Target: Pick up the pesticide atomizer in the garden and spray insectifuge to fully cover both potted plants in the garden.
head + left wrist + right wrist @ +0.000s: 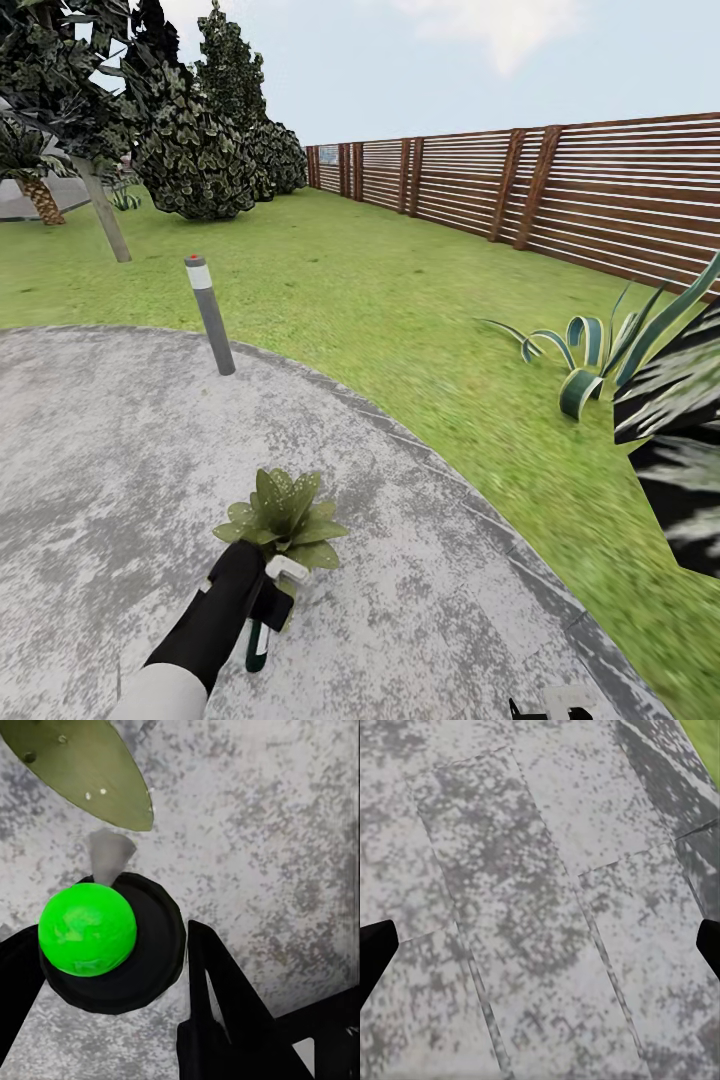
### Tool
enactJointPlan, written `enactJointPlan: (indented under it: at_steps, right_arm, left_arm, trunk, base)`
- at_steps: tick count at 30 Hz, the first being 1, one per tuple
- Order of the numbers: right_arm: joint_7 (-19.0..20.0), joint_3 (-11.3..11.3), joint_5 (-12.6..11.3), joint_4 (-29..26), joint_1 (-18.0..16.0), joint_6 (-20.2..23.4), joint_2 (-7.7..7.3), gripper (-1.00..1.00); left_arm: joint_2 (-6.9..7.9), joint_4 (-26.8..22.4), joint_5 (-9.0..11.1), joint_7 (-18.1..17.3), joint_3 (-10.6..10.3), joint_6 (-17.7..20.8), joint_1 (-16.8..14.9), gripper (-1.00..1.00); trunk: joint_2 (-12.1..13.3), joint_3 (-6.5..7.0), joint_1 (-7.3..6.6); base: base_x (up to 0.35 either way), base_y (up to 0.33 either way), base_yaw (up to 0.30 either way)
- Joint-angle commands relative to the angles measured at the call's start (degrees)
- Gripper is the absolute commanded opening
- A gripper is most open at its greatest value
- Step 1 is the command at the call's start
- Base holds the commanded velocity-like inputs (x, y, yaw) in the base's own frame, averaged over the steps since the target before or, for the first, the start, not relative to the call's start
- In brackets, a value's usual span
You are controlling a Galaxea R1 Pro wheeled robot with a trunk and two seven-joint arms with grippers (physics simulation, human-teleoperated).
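- We see the garden lawn [400,300] stretching away from us to a brown slatted wooden fence [560,190] on the right and dark trees [200,130] at the far left.
- Around us lies the mottled grey paved circle [100,450], its curved edge meeting the grass.
- A large striped agave [590,360] with long curling leaves grows in the grass to our right, well apart from the paving's middle.
- A short grey bollard light [210,315] stands upright near the far edge of the paving.
- One potted plant [282,518], a low rosette of pointed green leaves, sits on the paving right in front of our left arm.
- Our left gripper [262,600] is closed around the pesticide atomizer [258,640], which hangs just beside the plant's near leaves; the pale trigger head sits at the gripper, the dark-green body pointing back towards us.
- In the left wrist view we look along the dark bottle [112,952], a bright green sphere over it, a leaf [90,765] close beyond.
- Our right gripper [540,952] hovers over bare paving, its black fingertips [371,952] spread wide apart, holding nothing.
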Motion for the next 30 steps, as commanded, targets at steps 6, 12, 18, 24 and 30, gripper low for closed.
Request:
enactJointPlan:
  at_steps: [6,12,18,24,30]
  right_arm:
    - [-0.2,0.5,-0.52,0.02,-0.03,-0.16,-0.02,1.0]
    - [-0.19,0.51,-0.54,0.02,-0.03,-0.16,-0.02,1.0]
    - [-0.19,0.53,-0.49,0.02,-0.03,-0.16,-0.02,1.0]
    - [-0.19,0.57,-0.48,0.02,-0.03,-0.16,-0.02,1.0]
    - [-0.16,0.57,-0.49,0.02,-0.03,-0.16,-0.02,1.0]
  left_arm:
    - [-0.5,-0.1,-0.67,-0.76,-0.15,0.18,-2.04,-1.0]
    - [-0.33,0.25,-0.57,-0.82,-0.05,0.83,-3.93,-1.0]
    - [0.01,0.8,-0.57,-0.82,-0.1,0.58,-3.57,-1.0]
    - [0.0,0.89,-0.51,-0.8,-0.04,0.47,-3.37,-1.0]
    - [-0.44,0.13,-0.52,-0.8,-0.11,0.76,-4.61,-1.0]
  trunk:
    - [-0.02,-0.05,-0.01]
    - [-0.02,-0.05,-0.01]
    - [-0.02,-0.05,-0.01]
    - [-0.02,-0.05,-0.01]
    - [-0.02,-0.05,-0.01]
  base:
    - [0.0,0.0,0.0]
    - [0.0,0.0,0.0]
    - [0.0,0.0,0.0]
    - [0.0,0.0,0.0]
    - [0.0,0.0,0.0]
